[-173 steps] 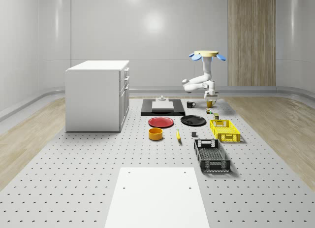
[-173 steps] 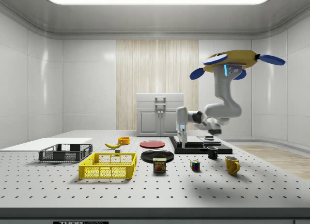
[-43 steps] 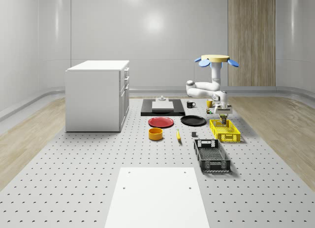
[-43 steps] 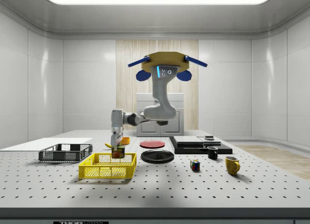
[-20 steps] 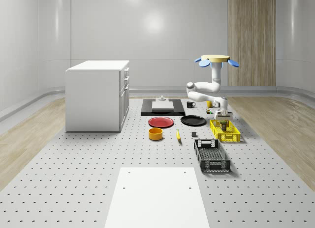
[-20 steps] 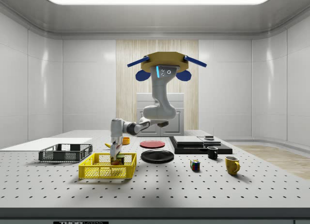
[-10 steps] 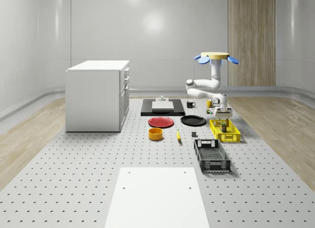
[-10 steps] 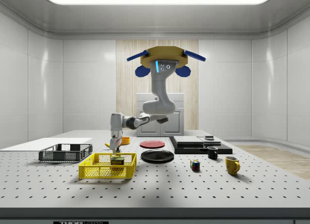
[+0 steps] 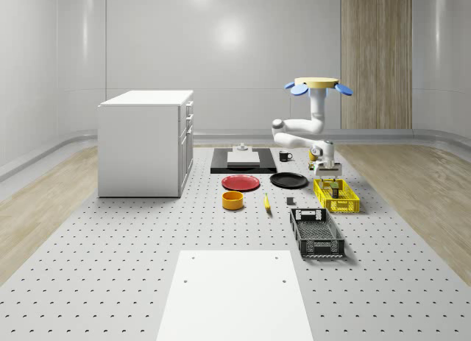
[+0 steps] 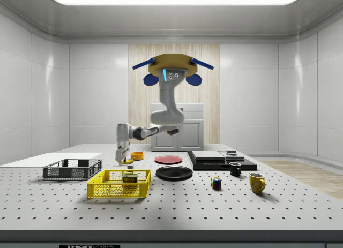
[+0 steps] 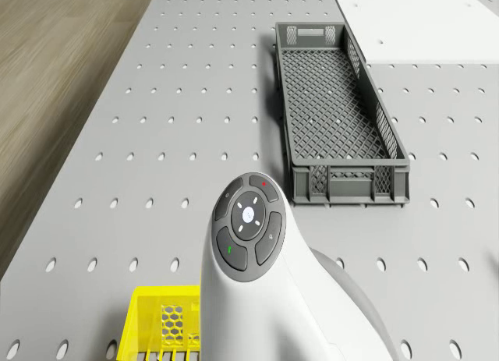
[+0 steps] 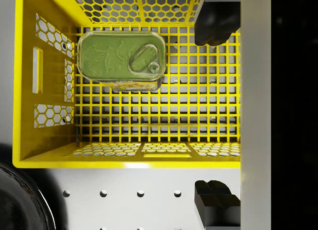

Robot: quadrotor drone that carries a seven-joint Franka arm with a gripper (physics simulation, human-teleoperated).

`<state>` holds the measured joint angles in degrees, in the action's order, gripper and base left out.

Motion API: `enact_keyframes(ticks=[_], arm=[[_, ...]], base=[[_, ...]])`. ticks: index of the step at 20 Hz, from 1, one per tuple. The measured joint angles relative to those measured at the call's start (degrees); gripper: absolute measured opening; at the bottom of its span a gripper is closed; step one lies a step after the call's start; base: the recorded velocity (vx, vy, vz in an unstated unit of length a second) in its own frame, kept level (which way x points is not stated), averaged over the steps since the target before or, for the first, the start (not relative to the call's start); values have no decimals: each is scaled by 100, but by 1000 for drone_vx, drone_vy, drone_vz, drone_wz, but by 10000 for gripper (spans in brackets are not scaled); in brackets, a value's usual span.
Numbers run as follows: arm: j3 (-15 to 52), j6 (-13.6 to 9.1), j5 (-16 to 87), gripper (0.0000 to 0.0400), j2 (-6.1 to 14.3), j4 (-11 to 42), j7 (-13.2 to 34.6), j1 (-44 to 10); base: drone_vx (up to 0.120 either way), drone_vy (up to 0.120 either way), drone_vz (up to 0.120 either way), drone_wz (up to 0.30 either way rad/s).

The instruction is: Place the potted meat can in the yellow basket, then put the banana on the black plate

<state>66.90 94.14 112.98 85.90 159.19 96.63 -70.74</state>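
The potted meat can (image 12: pixel 120 60), green-topped with a pull tab, lies on the floor of the yellow basket (image 12: pixel 124 163), near one end. It also shows as the can (image 10: pixel 129 179) inside the basket (image 10: pixel 119 183). My gripper (image 12: pixel 214 111) hangs open above that basket end, with nothing between its dark fingertips (image 12: pixel 216 26). It is well above the rim as the gripper (image 10: pixel 122 161). The drone (image 10: pixel 168 68) hovers over the table near the basket and the black plate (image 10: pixel 174 173). The banana (image 9: pixel 266 202) lies on the table to the whole-scene view's left of the basket (image 9: pixel 336 196).
A grey crate (image 9: pixel 316 231) stands in front of the basket. A red plate (image 9: pixel 241 182) and an orange bowl (image 9: pixel 233 200) lie left of the banana. A white cabinet (image 9: pixel 146 142) stands at the back left. A colour cube (image 10: pixel 215 182) and a yellow mug (image 10: pixel 256 182) sit at the side view's right.
The gripper carried the can from the table into the basket, let it go and has risen. The drone has shifted toward the side view's left.
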Motion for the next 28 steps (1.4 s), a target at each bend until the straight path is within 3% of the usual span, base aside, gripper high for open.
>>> enact_keyframes(ticks=[12, 28], arm=[[0, -23, 7, 400, -23, 3, -8, 11], [-3, -47, 19, 400, -49, 5, -17, 23]], base=[[120, -120, 0, 0], [3, -120, 0, 0]])
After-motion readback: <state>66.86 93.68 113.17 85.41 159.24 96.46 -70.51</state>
